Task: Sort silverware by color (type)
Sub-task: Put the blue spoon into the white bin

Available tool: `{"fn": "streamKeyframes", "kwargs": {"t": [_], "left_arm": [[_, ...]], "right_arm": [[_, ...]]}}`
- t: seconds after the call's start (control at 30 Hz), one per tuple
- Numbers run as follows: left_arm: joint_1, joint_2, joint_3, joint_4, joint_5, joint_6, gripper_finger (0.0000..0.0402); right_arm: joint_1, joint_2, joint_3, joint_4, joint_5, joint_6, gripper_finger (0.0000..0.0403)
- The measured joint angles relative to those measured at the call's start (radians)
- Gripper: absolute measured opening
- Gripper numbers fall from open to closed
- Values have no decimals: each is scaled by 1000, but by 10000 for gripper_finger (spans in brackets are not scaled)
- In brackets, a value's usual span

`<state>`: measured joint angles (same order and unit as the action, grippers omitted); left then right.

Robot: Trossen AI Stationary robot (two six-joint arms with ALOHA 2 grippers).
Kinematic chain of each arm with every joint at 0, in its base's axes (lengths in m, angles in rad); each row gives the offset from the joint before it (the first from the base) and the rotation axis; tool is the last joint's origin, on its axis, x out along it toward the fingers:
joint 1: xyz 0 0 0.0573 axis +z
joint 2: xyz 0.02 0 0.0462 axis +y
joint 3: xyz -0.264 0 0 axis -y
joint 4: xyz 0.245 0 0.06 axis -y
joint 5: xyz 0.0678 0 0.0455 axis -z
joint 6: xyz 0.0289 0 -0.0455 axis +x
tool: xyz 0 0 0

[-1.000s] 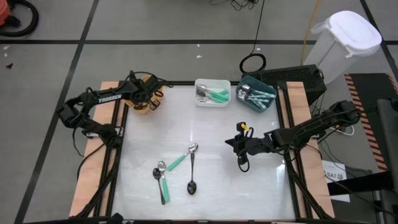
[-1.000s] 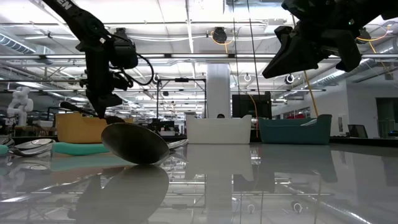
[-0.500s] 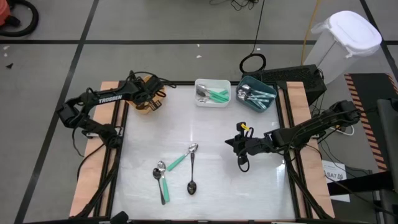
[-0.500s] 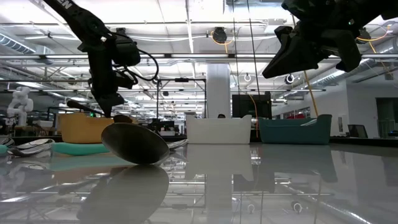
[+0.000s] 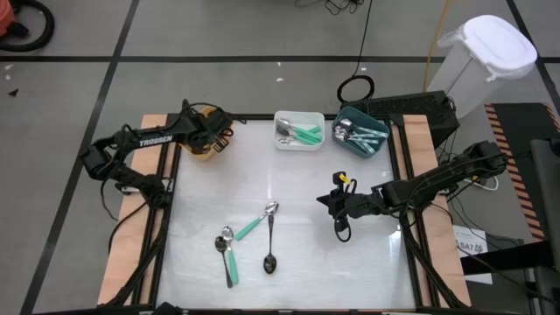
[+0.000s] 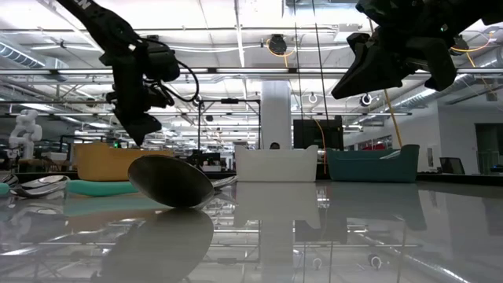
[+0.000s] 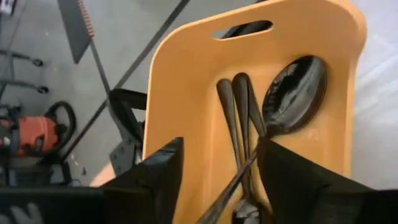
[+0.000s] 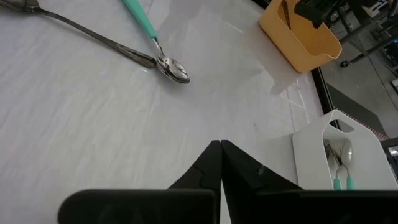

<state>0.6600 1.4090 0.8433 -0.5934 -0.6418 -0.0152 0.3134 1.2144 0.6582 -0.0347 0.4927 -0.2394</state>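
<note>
The left hand point(image 7: 217, 180), over the orange bin point(image 7: 186, 99), has just opened and let a black spoon point(image 7: 233, 177) drop among the others there, so four spoons point(image 5: 248, 238) remain on the table point(image 5: 297, 175) near the shut right hand point(image 5: 322, 201).

One text could be read — the white brand word "TROSSEN", printed along the dark left arm point(image 5: 149, 137) in the high view, at the far left of the table. A white label lay on the floor at the right point(image 5: 470, 246), but its print was too small to read.
</note>
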Motion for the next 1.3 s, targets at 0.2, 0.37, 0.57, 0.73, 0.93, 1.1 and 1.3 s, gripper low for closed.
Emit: {"fn": "streamKeyframes", "kwargs": {"t": [0.2, 0.37, 0.57, 0.73, 0.93, 1.1, 1.3], "left_arm": [[-79, 0, 0, -53, 11, -133, 223], [-178, 0, 0, -136, 11, -304, 223], [-378, 0, 0, -133, 12, -462, 223], [-570, 5, 0, -10, 12, -542, 223], [-776, 47, 3, 130, 13, -666, 223], [-913, 108, 2, 181, 13, -749, 223], [-1010, 194, -1, 274, 6, -766, 223]], "right_arm": [[0, 0, 0, 0, 0, 0, 2], [0, 0, 0, -1, 0, 10, 2], [0, 0, 0, -3, 0, 11, 2], [0, 0, 0, -5, 0, 22, 2], [0, 0, 1, 1, -1, 80, 2], [0, 1, 1, 11, -49, 128, 2], [1, 6, 1, 22, -157, 255, 2]]}}
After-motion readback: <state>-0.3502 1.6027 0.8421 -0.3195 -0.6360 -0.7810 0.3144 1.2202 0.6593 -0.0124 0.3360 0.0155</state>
